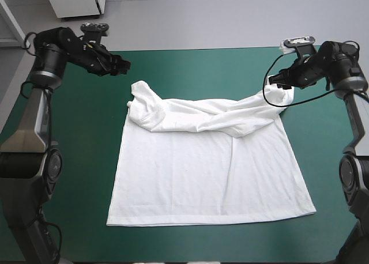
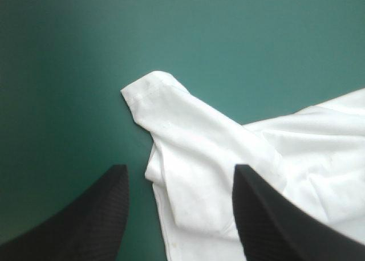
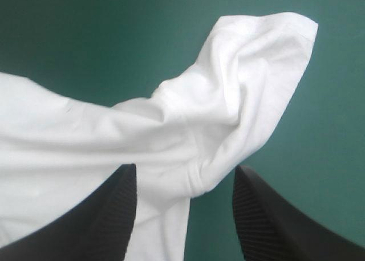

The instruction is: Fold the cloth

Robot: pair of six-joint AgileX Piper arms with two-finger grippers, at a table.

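The T-shirt (image 1: 210, 183) is lying in the middle of the counter (image 1: 190, 68). Its hem is pointing toward the near edge and its body is resting flat on the teal-green cover, while its far part is lying bunched in a rumpled band across the chest. The left-hand sleeve (image 1: 141, 92) is sitting at one end of that band and the right-hand sleeve (image 1: 270, 102) at the other.

The left jaws are hovering released and grasping nothing. The left-hand sleeve's cuff is lying just ahead of them, with shoulder cloth showing between the black fingers (image 2: 85, 215). The right jaws are likewise standing apart and empty, right over the right-hand sleeve.

The step in hand is looking like a paired pinch of the two near corners. To do it well, each side should be coming down on firm cloth at its corner of the hem rather than the loose cuff. Both should be clenching together and lifting evenly, so the hem is coming up straight before any fold is being laid.
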